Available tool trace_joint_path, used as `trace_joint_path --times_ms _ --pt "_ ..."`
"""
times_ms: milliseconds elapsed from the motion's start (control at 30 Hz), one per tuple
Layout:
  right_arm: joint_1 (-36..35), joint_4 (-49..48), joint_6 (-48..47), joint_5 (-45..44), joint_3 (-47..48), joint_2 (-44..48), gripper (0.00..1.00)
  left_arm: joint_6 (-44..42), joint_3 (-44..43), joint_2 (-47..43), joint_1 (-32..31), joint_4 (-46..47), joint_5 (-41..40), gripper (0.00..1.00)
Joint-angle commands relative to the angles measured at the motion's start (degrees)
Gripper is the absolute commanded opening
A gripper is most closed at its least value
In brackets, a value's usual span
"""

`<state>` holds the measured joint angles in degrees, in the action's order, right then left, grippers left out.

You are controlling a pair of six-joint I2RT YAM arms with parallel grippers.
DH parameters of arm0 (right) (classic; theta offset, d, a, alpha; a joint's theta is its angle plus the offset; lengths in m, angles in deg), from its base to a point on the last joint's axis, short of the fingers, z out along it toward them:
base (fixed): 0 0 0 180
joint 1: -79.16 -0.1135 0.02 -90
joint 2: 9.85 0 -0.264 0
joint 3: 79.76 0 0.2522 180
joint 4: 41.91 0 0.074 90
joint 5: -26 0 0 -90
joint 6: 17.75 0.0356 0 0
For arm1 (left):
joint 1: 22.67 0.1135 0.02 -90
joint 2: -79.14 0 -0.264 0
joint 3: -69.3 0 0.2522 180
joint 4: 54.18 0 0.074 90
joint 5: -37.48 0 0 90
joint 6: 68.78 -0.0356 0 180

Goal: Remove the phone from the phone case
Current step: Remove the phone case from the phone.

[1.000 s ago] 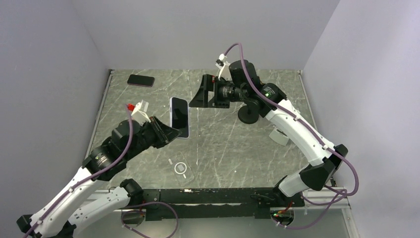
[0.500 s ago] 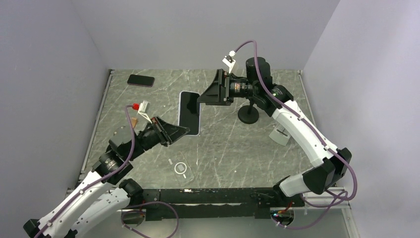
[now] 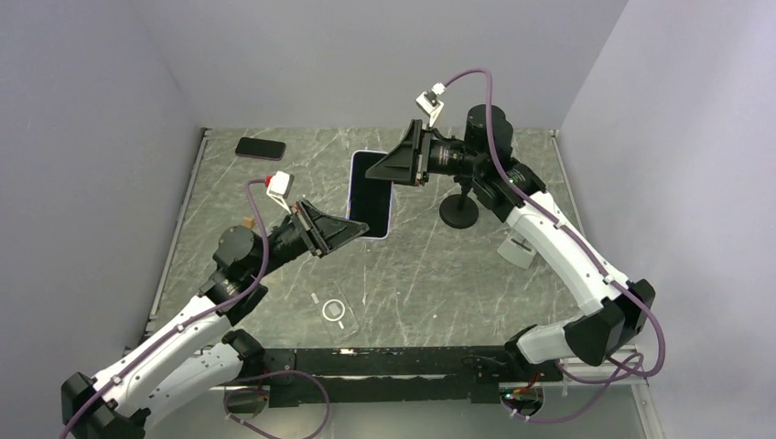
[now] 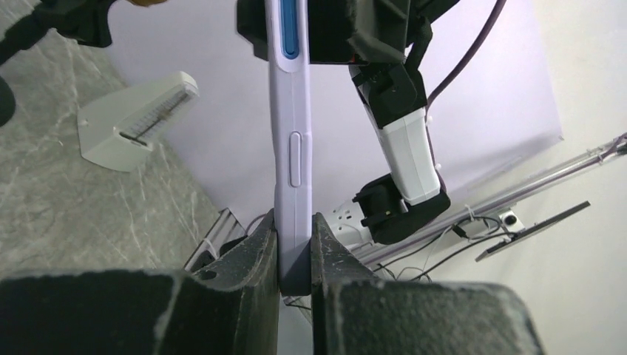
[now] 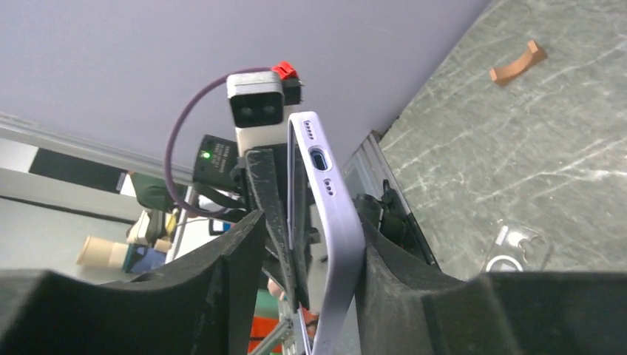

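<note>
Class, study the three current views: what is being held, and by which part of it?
The phone, held above the table. The left end effector clamps the end away from its charging port. The right end effector straddles the charging-port end, but whether it is gripping cannot be told.

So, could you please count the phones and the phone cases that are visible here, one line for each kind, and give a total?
Phones: 2, the phone held up in the air and the dark phone lying at the far left.
Phone cases: 2, the clear case, lying empty near the arm bases, and the lavender case on the held phone.
Total: 4
</note>
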<state>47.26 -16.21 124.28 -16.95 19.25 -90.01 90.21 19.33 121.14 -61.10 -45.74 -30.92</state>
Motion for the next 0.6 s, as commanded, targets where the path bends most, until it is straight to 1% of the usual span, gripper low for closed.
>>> trace_joint_path --times_ms 0,33,67,100,167,200,233,267,300,367,400,433,500,567 --pt "0.0 -11.7 6.5 -1.1 -1.4 3.9 0.43 4.3 -0.7 0.2 0.3 15.3 3.3 0.00" --pt "0.0 -9.6 6.0 -2.0 -0.3 3.8 0.35 4.7 -0.8 0.4 0.4 15.1 3.0 0.00" --pt "0.0 -8.9 5.9 -1.9 -0.1 4.0 0.23 4.9 -0.9 0.7 0.5 15.8 3.0 0.00" --pt "0.0 -9.1 5.9 -1.7 -0.4 4.4 0.17 4.9 -1.1 1.0 0.5 16.6 3.4 0.00" --pt "0.0 -10.2 6.3 -2.1 -1.6 5.3 0.00 4.3 -1.6 1.3 0.5 16.3 3.9 0.00" --pt "0.1 -11.5 6.9 -1.8 -2.2 5.7 0.00 4.1 -2.0 1.3 0.6 14.3 3.9 0.00" --pt "0.0 -13.1 7.8 -1.3 -2.6 6.0 0.00 4.0 -2.3 1.0 0.5 11.5 3.4 0.10" --pt "0.0 -14.0 8.3 -1.2 -2.7 6.2 0.00 4.0 -2.8 0.6 0.5 7.8 2.4 0.30" --pt "0.1 -14.0 8.8 -1.7 -2.6 6.4 0.00 3.7 -3.8 -0.1 0.7 2.6 0.9 0.46" --pt "0.5 -12.3 9.2 -3.5 -1.5 6.7 0.00 1.6 -7.4 -2.4 1.5 -12.3 -3.1 0.73" --pt "0.6 -10.4 9.0 -4.2 -1.6 6.9 0.00 -2.0 -8.9 -3.9 1.6 -18.1 -5.2 0.83" --pt "0.8 -8.6 8.4 -5.2 -1.6 7.2 0.00 -5.3 -10.1 -5.6 1.6 -22.9 -8.8 0.88" --pt "1.3 -5.1 7.5 -6.5 -0.7 6.9 0.00 -8.1 -11.7 -8.7 1.6 -32.7 -14.6 0.94" --pt "2.1 -1.7 6.8 -5.6 1.6 5.5 0.00 -9.4 -12.8 -11.1 1.6 -36.8 -17.0 0.95"
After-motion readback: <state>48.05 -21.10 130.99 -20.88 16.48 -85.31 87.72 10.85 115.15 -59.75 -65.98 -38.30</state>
